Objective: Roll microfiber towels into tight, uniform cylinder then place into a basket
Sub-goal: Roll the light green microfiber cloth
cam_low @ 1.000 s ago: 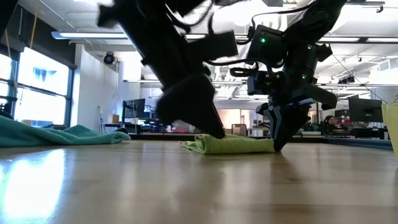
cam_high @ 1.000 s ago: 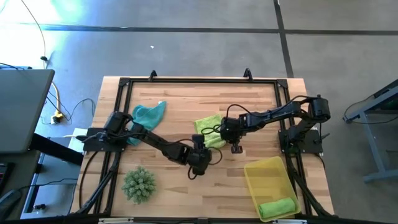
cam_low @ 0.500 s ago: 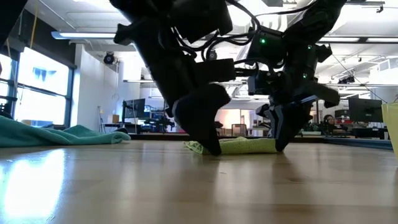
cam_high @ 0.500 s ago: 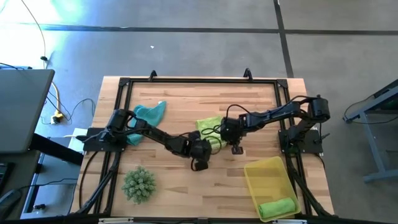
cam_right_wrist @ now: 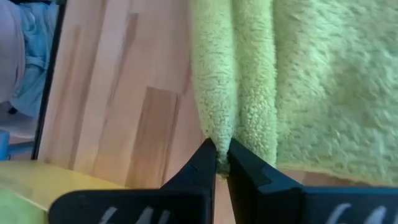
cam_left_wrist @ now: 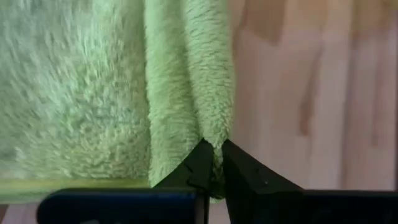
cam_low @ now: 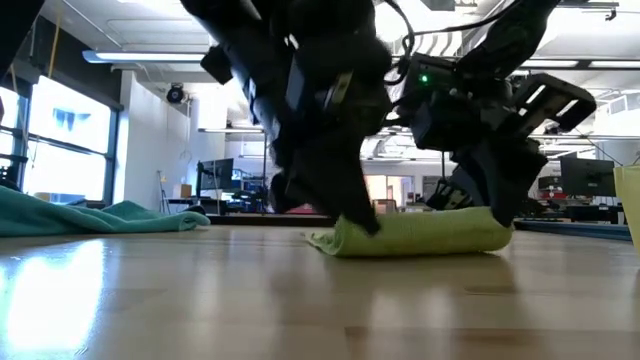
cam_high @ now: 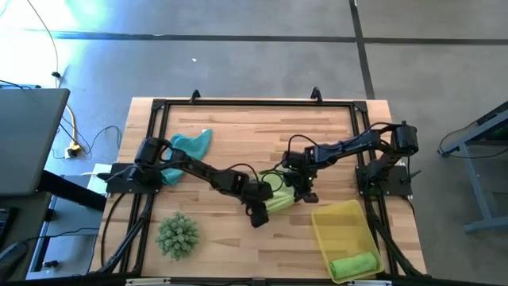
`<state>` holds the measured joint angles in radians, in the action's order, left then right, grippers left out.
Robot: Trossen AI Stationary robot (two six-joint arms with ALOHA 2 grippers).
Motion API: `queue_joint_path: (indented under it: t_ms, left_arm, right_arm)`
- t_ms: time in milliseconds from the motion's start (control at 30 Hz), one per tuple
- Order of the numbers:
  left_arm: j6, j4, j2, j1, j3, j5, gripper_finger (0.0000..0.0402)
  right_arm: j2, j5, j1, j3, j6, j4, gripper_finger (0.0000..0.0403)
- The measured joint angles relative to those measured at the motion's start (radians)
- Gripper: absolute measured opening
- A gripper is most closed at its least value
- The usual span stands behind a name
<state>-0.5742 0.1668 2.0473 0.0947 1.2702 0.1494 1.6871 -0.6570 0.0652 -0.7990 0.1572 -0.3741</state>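
The pale yellow-green towel (cam_high: 278, 196) lies bunched in a thick fold (cam_low: 415, 232) on the table's middle, between my two grippers. My left gripper (cam_high: 259, 211) is shut on its left end and my right gripper (cam_high: 306, 193) is shut on its right end. The teal towel (cam_high: 188, 146) lies loose at the far left, partly under the left arm. The bright green towel (cam_high: 354, 264) lies rolled in the near end of the yellow basket (cam_high: 333, 218) at the near right. My left gripper pinches a folded edge of the pale towel (cam_left_wrist: 214, 140) between its two fingertips, at the towel's left end. The fingers slant down from the left. The towel rests on the table (cam_low: 345, 240). My right gripper pinches a folded edge of the pale towel (cam_right_wrist: 222, 140) between its two fingertips, at the towel's right end. The fingers slant down from the far right. This end of the towel also rests on the table (cam_low: 490, 238).
A spiky green plant-like ball (cam_high: 176, 236) sits at the near left. The basket's far rim stands close to the right gripper. A black frame (cam_high: 254, 103) runs around the table's edges. Bare wood shows at the far middle and near middle.
My left gripper has gone to the pale towel's left end and taken hold of it. Both grippers have then moved toward the near edge, the right one also slightly right. The towel has been drawn that way with them and now lies thicker, folded over on itself.
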Motion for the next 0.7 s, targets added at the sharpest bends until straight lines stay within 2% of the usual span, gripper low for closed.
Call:
queue_joint_path:
  t_ms: [267, 367, 500, 600, 700]
  left_arm:
    - [-0.092, 0.044, -0.015, -0.052, 0.0, -0.067, 0.0006]
    - [-0.107, 0.053, -0.015, -0.069, 0.0, -0.062, 0.0007]
    - [-0.115, 0.02, -0.015, -0.078, 0.0, 0.06, 0.0007]
    - [-0.134, -0.008, -0.017, -0.082, 0.001, 0.166, 0.0007]
    - [-0.155, -0.011, -0.018, -0.079, 0.002, 0.206, 0.0007]
  right_arm:
    - [-0.002, 0.015, 0.0, -0.001, -0.031, -0.002, 0.0011]
    - [-0.002, 0.04, 0.0, -0.002, -0.053, -0.003, 0.0011]
    - [-0.002, 0.023, 0.001, -0.002, -0.047, -0.019, 0.0011]
    - [-0.003, -0.036, 0.0, -0.002, -0.032, -0.02, 0.0011]
    - [-0.004, -0.118, 0.001, -0.003, 0.002, -0.019, 0.0011]
